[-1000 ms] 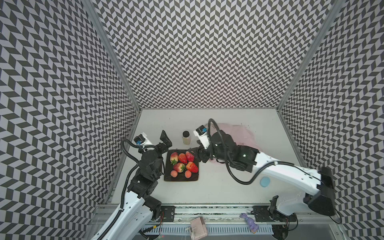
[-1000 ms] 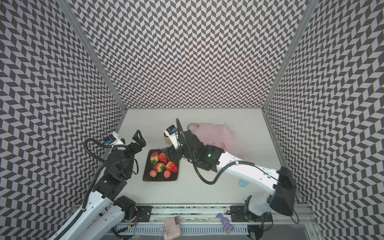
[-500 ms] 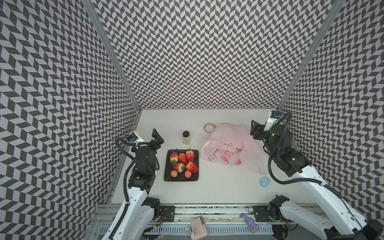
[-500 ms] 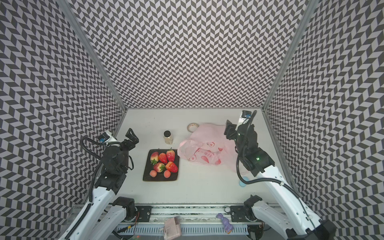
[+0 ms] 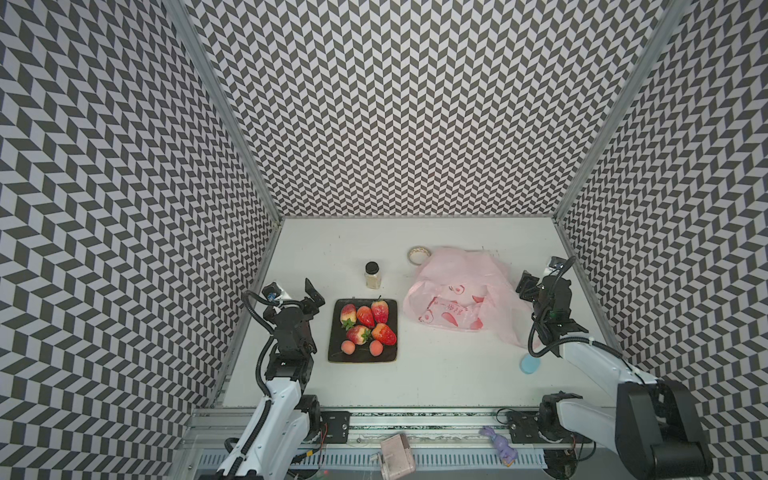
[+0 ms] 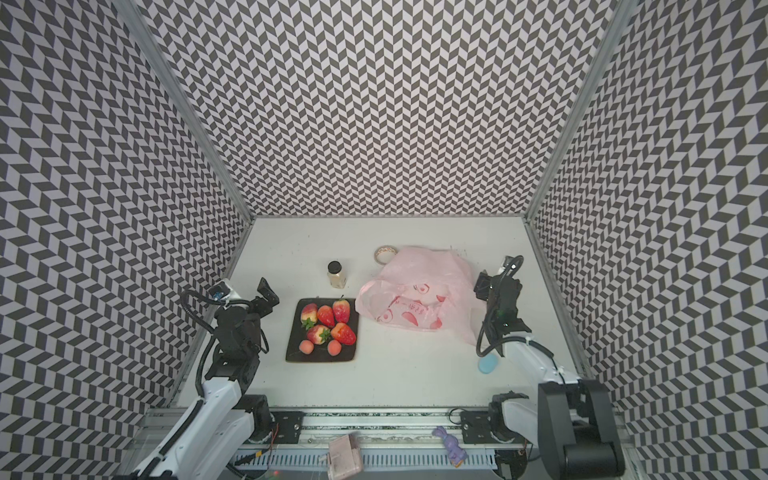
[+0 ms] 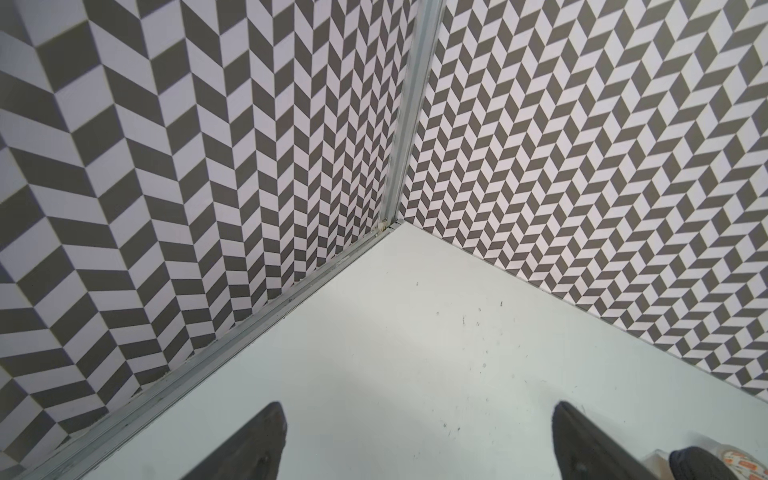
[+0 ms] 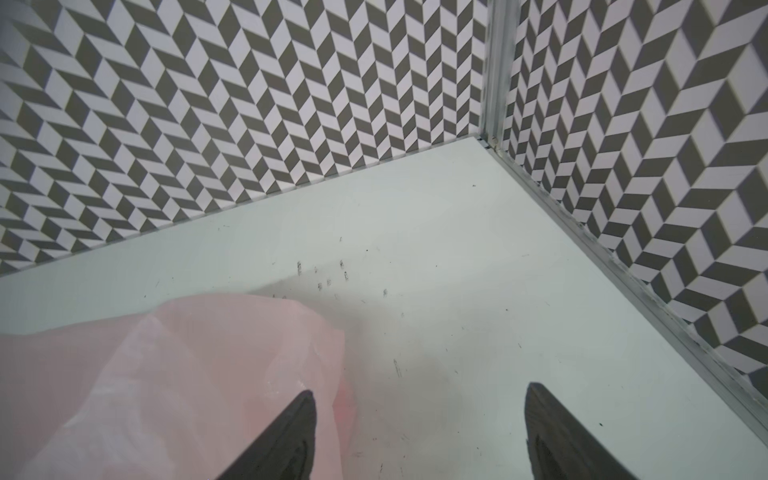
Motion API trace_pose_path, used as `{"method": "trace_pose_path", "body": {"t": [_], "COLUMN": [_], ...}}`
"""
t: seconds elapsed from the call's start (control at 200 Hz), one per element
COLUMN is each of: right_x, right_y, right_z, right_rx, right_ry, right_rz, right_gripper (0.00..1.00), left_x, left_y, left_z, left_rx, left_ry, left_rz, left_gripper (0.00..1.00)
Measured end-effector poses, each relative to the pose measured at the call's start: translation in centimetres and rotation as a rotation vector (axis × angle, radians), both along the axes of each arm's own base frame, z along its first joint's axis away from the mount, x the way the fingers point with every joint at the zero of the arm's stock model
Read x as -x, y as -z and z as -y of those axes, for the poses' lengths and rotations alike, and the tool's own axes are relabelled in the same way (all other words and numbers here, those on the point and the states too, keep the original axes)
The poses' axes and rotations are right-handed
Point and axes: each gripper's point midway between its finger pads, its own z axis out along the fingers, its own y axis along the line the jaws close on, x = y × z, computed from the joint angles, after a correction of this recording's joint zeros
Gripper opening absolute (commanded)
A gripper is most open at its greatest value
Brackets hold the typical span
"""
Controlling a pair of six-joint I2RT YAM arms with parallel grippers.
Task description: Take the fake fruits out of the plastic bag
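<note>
In a top view, the fake fruits [image 5: 368,328], five strawberries and two small peach-coloured balls, lie together on a black tray [image 5: 334,353] toward the table's left edge. The plastic bag [image 5: 457,291] lies slack and flat toward the right edge, close beside the tray. The left tool [image 5: 312,296] hangs just beside the tray, and the right tool [image 5: 524,286] hangs just beside the bag's right flank, so the right arm is the nearer one to the bag. Another top view shows the same layout. The bag [image 6: 415,291] lies toward the table's left from the right tool [image 6: 482,286]. Its long axis runs roughly from back-left to front-right, and its looped mouth appears to point at the tray [image 6: 291,353]. Only printed fruit pictures show through the film, so the emptying is judged complete or nearly so. In the left wrist view, the left tool [image 7: 417,411] has its jaws wide apart over bare table [image 7: 415,332], holding nothing. In the right wrist view, the right tool [image 8: 419,392] has its jaws apart and empty. One finger [image 8: 286,436] overlaps the bag's [image 8: 166,374] edge, but contact cannot be told.
</note>
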Motion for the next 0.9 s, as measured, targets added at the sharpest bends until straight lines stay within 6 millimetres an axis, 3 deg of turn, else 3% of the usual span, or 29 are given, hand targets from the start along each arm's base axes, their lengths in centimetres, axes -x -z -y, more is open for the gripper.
{"method": "trace_pose_path", "body": {"t": [0.125,0.321,0.476,0.726,0.901], "right_x": [-1.1,-0.2,0.1,-0.5,-0.4], "right_y": [0.9,2.9,4.0,0.8,0.4], "right_z": [-0.7,-1.3,-1.5,-1.6,-1.6], "right_rx": [0.024,0.052,0.06,0.061,0.062], "right_ry": [-0.052,-0.101,-0.123,-0.132,-0.134], "right_rz": [0.046,0.126,0.154,0.28,0.302], "right_gripper": [0.78,0.79,0.81,0.86,0.89], "left_x": [-0.7,-1.3,-2.3,-4.7,-6.5], "left_y": [1.8,3.9,4.2,5.4,6.0], "left_z": [0.8,2.0,3.0,4.2,4.5], "left_rx": [-0.034,-0.075,-0.105,-0.177,-0.222], "left_ry": [0.052,0.133,0.196,0.277,0.305], "left_rz": [-0.035,-0.052,-0.038,-0.04,-0.006], "left_gripper": [1.0,1.0,1.0,1.0,1.0]}}
